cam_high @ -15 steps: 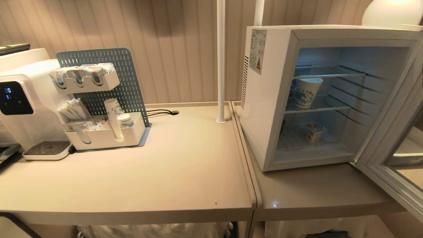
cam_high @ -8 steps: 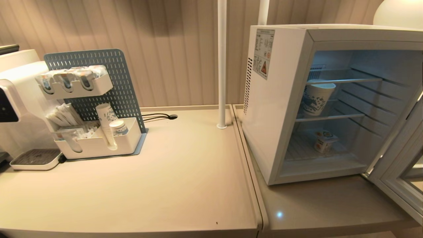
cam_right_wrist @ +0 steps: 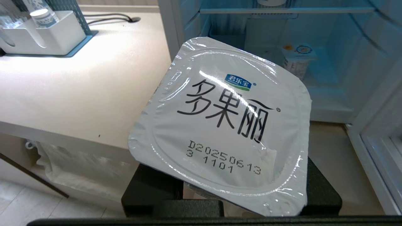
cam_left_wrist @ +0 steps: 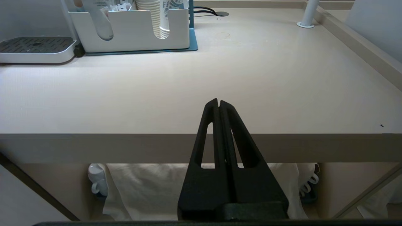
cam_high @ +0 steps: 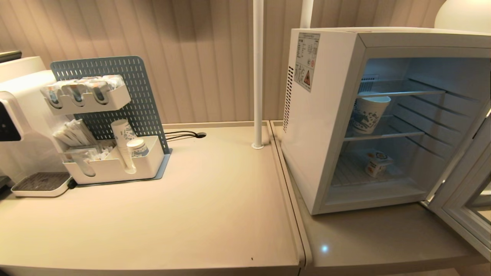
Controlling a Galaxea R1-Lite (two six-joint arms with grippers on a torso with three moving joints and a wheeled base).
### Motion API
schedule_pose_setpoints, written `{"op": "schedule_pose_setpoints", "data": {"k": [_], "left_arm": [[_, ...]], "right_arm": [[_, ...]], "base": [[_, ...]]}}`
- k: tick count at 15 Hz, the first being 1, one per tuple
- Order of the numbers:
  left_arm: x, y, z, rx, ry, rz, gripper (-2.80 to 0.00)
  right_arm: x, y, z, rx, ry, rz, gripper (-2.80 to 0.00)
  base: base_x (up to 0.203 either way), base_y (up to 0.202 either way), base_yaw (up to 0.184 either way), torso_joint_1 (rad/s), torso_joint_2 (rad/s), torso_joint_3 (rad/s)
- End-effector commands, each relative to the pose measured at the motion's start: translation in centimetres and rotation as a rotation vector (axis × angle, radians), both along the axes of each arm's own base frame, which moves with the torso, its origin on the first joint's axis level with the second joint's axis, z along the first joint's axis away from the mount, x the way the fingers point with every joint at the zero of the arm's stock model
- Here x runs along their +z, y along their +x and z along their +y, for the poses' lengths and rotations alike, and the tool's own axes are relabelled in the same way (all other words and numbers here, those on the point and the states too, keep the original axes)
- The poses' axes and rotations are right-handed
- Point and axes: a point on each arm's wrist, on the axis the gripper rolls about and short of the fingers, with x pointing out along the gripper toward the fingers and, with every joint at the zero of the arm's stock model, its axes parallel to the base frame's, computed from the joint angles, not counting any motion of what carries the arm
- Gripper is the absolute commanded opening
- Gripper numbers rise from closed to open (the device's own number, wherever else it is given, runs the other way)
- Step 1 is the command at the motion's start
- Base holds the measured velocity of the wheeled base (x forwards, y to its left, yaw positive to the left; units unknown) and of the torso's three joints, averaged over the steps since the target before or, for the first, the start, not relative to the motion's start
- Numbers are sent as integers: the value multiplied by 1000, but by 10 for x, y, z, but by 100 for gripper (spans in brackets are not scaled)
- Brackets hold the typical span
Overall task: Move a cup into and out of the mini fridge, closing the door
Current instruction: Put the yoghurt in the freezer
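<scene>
Ribbed beige panelling backs a long pale bench (cam_high: 172, 214), and on its right-hand part stands the mini fridge (cam_high: 326, 126), white and boxy, with its door (cam_high: 464, 207) swung wide open toward the right edge of the head view. Inside, a patterned paper cup (cam_high: 367, 113) sits on the middle wire shelf and a small yogurt tub (cam_high: 376, 163) rests on the floor of the cabinet. Off to the left are a white water dispenser (cam_high: 19, 115) and a blue pegboard organiser (cam_high: 111, 126) holding stacked paper cups and sachets. Neither arm shows in the head view. The right wrist view shows the right pincer (cam_right_wrist: 230, 201) partly open around a sealed cup (cam_right_wrist: 224, 119) with a foil lid printed in black characters, held in front of the open fridge, above the front edge of the bench. The left pincer (cam_left_wrist: 219, 105) has its fingers pressed together on nothing and sits low at the front edge of the bench, idle. By my reading, the step in hand is carrying the sealed cup in toward the fridge. The next move calls for passing it through the doorway without clipping the frame or the wire shelves, choosing a free spot away from the tub on the floor, setting it down flat and only then letting go.
</scene>
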Motion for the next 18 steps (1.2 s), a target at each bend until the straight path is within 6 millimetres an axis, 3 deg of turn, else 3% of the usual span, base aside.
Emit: {"op": "schedule_pose_setpoints", "data": {"k": [1, 5, 8, 10, 14, 18], "left_arm": [[0, 0, 0, 1, 0, 1, -280], [0, 0, 0, 1, 0, 1, -280], [0, 0, 0, 1, 0, 1, -280], [0, 0, 0, 1, 0, 1, -280], [0, 0, 0, 1, 0, 1, -280], [0, 0, 0, 1, 0, 1, -280]], "right_arm": [[2, 75, 0, 13, 3, 202, -280], [-11, 170, 1, 30, 4, 227, -280], [-20, 227, 9, 17, -10, 164, -280], [-17, 248, 29, -26, -39, 87, -280], [-25, 265, 69, -124, -103, -1, -280], [-26, 283, 78, -125, -108, -34, -280]], "base": [[0, 0, 0, 0, 0, 0], [0, 0, 0, 0, 0, 0], [0, 0, 0, 0, 0, 0], [0, 0, 0, 0, 0, 0], [0, 0, 0, 0, 0, 0], [0, 0, 0, 0, 0, 0]]}}
